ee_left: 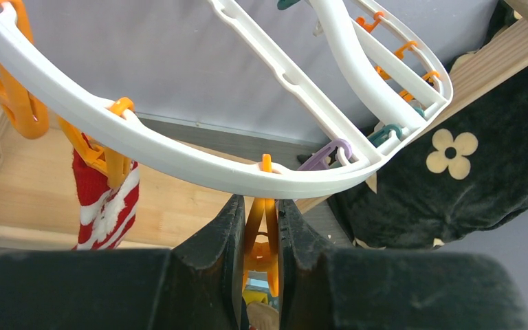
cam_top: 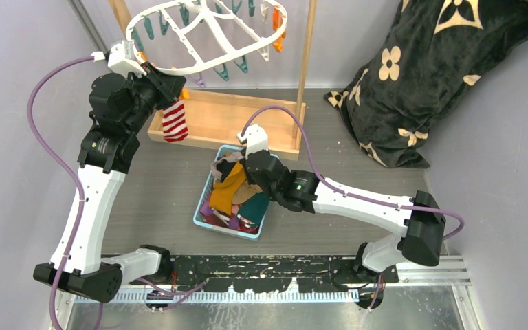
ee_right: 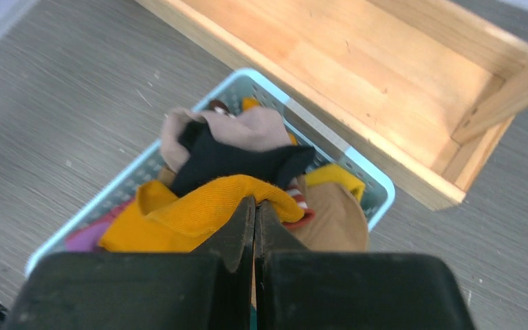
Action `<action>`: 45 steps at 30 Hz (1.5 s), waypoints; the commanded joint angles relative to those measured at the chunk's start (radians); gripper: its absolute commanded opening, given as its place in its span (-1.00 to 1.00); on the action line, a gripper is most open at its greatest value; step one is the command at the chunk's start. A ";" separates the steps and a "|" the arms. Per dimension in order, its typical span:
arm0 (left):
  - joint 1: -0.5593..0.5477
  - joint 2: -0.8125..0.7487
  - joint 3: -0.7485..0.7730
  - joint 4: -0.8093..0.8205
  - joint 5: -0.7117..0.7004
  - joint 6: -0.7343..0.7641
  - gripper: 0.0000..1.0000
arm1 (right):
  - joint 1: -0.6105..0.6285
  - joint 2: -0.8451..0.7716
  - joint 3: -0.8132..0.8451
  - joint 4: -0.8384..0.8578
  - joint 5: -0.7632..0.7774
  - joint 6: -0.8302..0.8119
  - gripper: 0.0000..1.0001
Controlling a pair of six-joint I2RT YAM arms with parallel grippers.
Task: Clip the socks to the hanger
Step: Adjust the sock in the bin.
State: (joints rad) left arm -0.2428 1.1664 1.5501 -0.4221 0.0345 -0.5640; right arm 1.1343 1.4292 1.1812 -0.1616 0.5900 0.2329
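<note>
Your socks [cam_top: 230, 196] lie heaped in the light blue basket [cam_top: 224, 231] at the middle of the table [cam_top: 151, 199], just in front of the wooden stand [cam_top: 247, 117]; one red-white striped sock [cam_top: 174, 122] hangs clipped to the white hanger [ee_left: 179, 157] above the table's far left; your left gripper [ee_left: 261, 206] pinches an orange clip [ee_left: 260, 247] under the hanger's rim; your right gripper [ee_right: 255, 203] has its jaws closed, tips in the mustard sock [ee_right: 192, 213] atop the heap; you cannot tell whether fabric is caught.

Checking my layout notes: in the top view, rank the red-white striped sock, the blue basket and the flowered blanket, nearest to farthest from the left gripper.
1. Red-white striped sock, hanging right beside the left gripper.
2. Blue basket, mid-table.
3. Flowered blanket, far right corner.
</note>
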 commanded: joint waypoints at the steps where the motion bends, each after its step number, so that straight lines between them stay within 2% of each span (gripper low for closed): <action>1: -0.003 -0.032 0.011 0.031 0.004 0.015 -0.82 | -0.036 -0.029 -0.048 -0.028 -0.051 0.030 -0.97; 8: -0.003 -0.030 0.013 0.032 0.010 0.008 -0.82 | -0.119 -0.044 -0.039 -0.051 -0.011 0.028 -0.97; 9: -0.003 -0.029 0.014 0.031 0.010 0.009 -0.81 | -0.126 -0.044 -0.035 -0.052 -0.029 0.023 -0.92; 11: -0.003 -0.029 0.016 0.032 0.009 0.015 -0.82 | -0.130 -0.030 -0.017 -0.063 -0.102 0.011 -0.36; 12: -0.003 -0.030 0.016 0.031 0.008 0.016 -0.82 | -0.128 -0.016 -0.003 -0.085 -0.139 0.003 -0.22; 15: -0.003 -0.029 0.016 0.032 0.010 0.015 -0.81 | -0.128 -0.005 0.006 -0.108 -0.187 -0.023 0.03; 18: -0.003 -0.031 0.012 0.031 0.009 0.015 -0.82 | -0.127 -0.052 -0.019 -0.080 -0.230 -0.107 0.22; 21: -0.003 -0.030 0.013 0.032 0.010 0.016 -0.81 | -0.120 -0.126 -0.060 -0.037 -0.356 -0.237 0.32; 23: -0.003 -0.027 0.014 0.032 0.011 0.016 -0.82 | -0.088 -0.152 -0.069 -0.054 -0.432 -0.359 0.36; 26: -0.004 -0.028 0.016 0.031 0.012 0.016 -0.82 | 0.001 -0.157 -0.102 -0.081 -0.461 -0.620 0.49; 30: -0.003 -0.027 0.015 0.029 0.007 0.018 -0.82 | 0.045 -0.085 -0.083 -0.160 -0.492 -0.790 0.55; 34: -0.003 -0.027 0.016 0.030 0.010 0.017 -0.82 | 0.052 0.015 -0.028 -0.225 -0.478 -0.862 0.55; 45: -0.003 -0.021 0.025 0.025 0.010 0.017 -0.82 | 0.128 0.161 -0.068 -0.002 -0.396 -1.042 0.49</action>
State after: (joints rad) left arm -0.2428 1.1664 1.5501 -0.4221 0.0353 -0.5640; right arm 1.2205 1.5700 1.1072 -0.3111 0.1513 -0.6895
